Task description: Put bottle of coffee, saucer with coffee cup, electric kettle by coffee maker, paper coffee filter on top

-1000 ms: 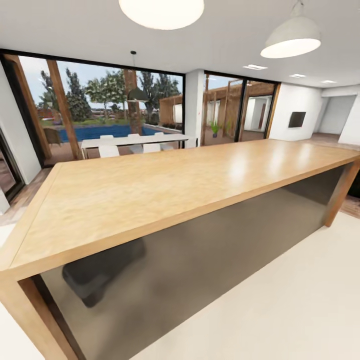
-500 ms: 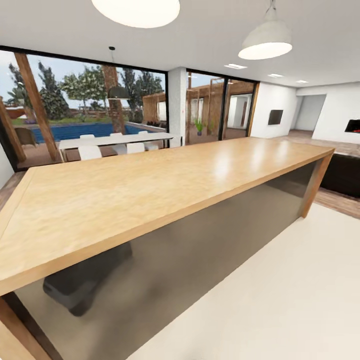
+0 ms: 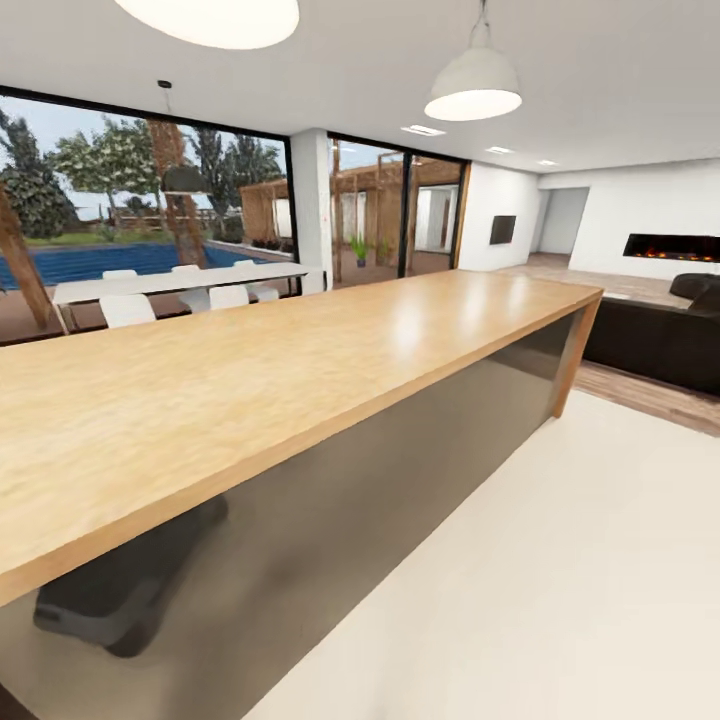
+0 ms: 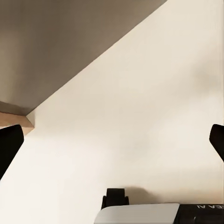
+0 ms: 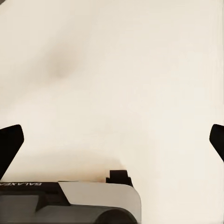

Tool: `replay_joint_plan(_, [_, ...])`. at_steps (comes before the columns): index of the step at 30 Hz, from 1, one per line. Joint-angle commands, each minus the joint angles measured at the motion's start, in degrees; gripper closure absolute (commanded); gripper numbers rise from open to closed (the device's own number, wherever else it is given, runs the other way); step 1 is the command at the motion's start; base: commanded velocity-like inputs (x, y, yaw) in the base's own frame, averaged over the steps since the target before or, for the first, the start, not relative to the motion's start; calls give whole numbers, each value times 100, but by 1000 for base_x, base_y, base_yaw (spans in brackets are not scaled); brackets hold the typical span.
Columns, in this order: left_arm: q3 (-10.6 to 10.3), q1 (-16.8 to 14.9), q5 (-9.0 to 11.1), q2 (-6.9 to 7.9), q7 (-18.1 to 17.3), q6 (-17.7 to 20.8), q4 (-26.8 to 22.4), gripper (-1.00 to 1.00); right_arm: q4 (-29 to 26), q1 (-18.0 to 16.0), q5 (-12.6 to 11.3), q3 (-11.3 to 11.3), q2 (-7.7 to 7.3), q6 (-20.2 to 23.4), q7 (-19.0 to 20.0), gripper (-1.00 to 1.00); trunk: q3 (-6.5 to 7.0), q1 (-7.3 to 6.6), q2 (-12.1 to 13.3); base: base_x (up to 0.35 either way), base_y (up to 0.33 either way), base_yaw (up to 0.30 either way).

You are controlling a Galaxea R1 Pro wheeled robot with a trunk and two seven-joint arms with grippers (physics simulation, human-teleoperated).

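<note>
A long wooden island counter (image 3: pixel 250 370) with a bare top runs across the head view, from the near left to the far right. In the left wrist view my left gripper (image 4: pixel 112 142) is open, its dark fingertips (image 4: pixel 9 144) far apart over the pale floor. The island's grey panel and a wooden corner lie just beyond it. In the right wrist view my right gripper (image 5: pixel 112 142) is open too, with only cream floor between its fingertips (image 5: pixel 9 145).
The island's front is a grey glossy panel (image 3: pixel 380 480) that mirrors a dark shape low down. Cream floor (image 3: pixel 560 580) spreads to the right. A dark sofa (image 3: pixel 660 340) and a lit fireplace (image 3: pixel 670 247) stand at the far right. Behind the island are a white dining table (image 3: pixel 170 282) and glass walls.
The whole head view has swung to the right, so the camera moved. The island slid leftward in the picture, and the sofa and fireplace came into view at the right.
</note>
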Motion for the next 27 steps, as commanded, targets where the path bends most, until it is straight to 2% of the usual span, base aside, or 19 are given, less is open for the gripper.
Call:
replay_joint_plan(1, [-3,-3,8,2,-1,-19,5,-100,-1,-2,-4,-4,1,-14,2,-100,7,-22,38,0,0,-244])
replay_joint_plan(16, [-3,-3,43,-5,-62,-28,4,-100,8,-2,-7,-6,9,-9,-1,-100,189,-352,639,0,0,-244])
replay_joint_plan(27, [-3,-3,46,-46,-61,-25,7,-100,8,-2,-5,-128,9,-5,-4,-100,322,-593,1080,0,0,-243])
